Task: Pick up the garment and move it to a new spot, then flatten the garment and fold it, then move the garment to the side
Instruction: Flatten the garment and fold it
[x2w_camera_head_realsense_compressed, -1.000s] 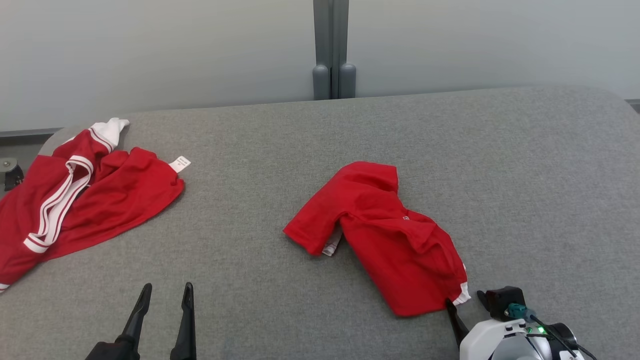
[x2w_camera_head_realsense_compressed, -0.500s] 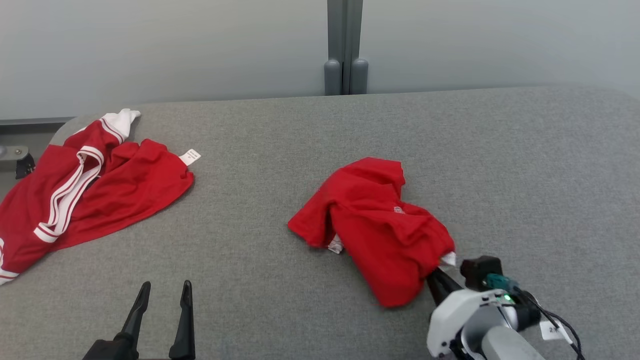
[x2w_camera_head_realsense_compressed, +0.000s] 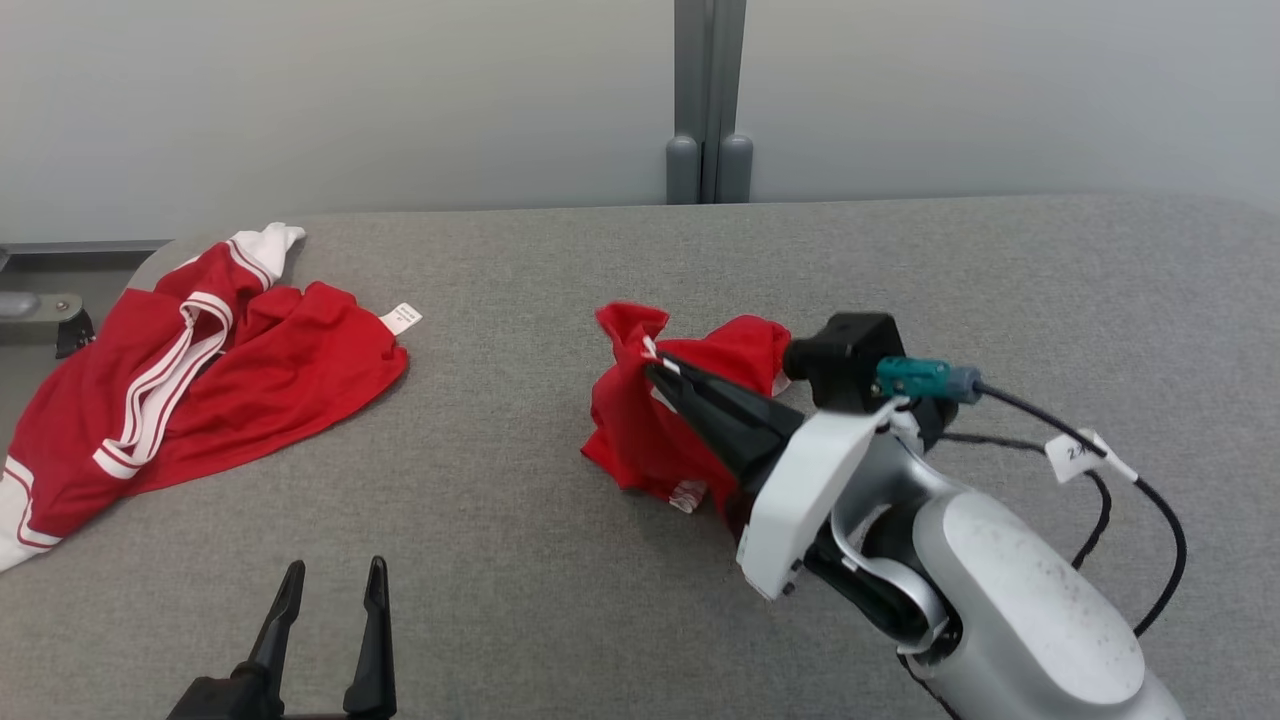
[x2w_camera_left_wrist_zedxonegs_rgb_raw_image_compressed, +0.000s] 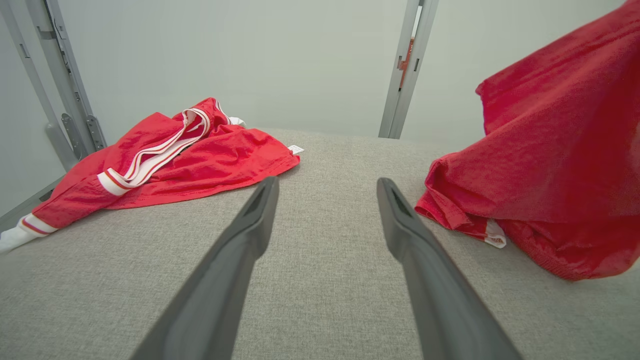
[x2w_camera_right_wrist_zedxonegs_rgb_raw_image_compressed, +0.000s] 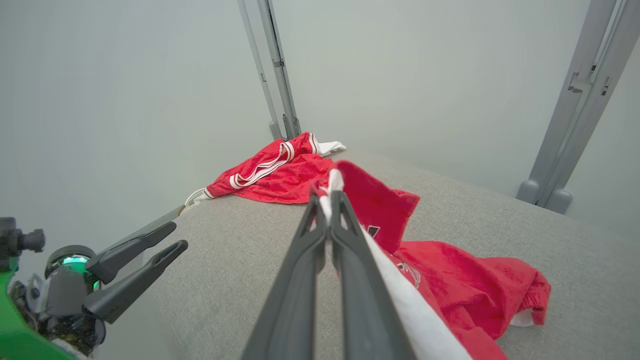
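The red garment (x2w_camera_head_realsense_compressed: 640, 430) with white trim is bunched up mid-table, one edge lifted and the rest trailing on the grey surface. My right gripper (x2w_camera_head_realsense_compressed: 655, 368) is shut on that raised edge; the right wrist view shows red and white cloth pinched at the tips of the right gripper (x2w_camera_right_wrist_zedxonegs_rgb_raw_image_compressed: 326, 197), with the garment (x2w_camera_right_wrist_zedxonegs_rgb_raw_image_compressed: 450, 280) draped below to the right. My left gripper (x2w_camera_head_realsense_compressed: 332, 590) stands open and holds nothing near the front edge, left of the garment. In the left wrist view, the left gripper (x2w_camera_left_wrist_zedxonegs_rgb_raw_image_compressed: 325, 185) is open and the garment (x2w_camera_left_wrist_zedxonegs_rgb_raw_image_compressed: 545, 165) hangs at right.
A second red garment (x2w_camera_head_realsense_compressed: 200, 390) with white stripes lies spread at the table's far left, partly over the edge. The grey padded table (x2w_camera_head_realsense_compressed: 1000, 280) ends at a pale wall with a grey post (x2w_camera_head_realsense_compressed: 708, 100). A black cable (x2w_camera_head_realsense_compressed: 1150, 500) loops from my right wrist.
My right gripper shut on the garment's near edge, then rose and moved left and away, pulling the flat garment into a bunched heap. The head camera shifted slightly. The left arm stayed.
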